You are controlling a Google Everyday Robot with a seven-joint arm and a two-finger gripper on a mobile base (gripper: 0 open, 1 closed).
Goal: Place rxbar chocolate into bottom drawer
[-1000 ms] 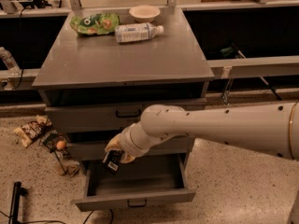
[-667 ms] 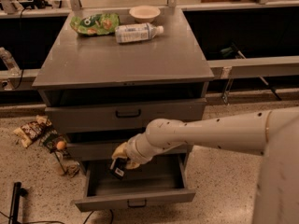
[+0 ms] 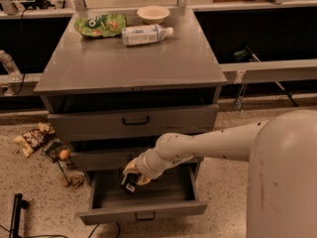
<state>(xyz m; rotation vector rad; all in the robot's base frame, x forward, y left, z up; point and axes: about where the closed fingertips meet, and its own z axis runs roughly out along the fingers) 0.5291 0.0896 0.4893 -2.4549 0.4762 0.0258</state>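
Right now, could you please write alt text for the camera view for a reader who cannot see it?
The gripper holds the rxbar chocolate over the open bottom drawer of a grey cabinet, the white arm reaching in from the right. On its top lie a green snack bag, a bottle and a bowl.

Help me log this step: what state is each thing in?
bottom drawer: open
rxbar chocolate: held over the bottom drawer, not yet released
gripper: shut on the rxbar chocolate, low in front of the cabinet
middle drawer: shut
top drawer: shut
bottle: lying on its side
bowl: upright
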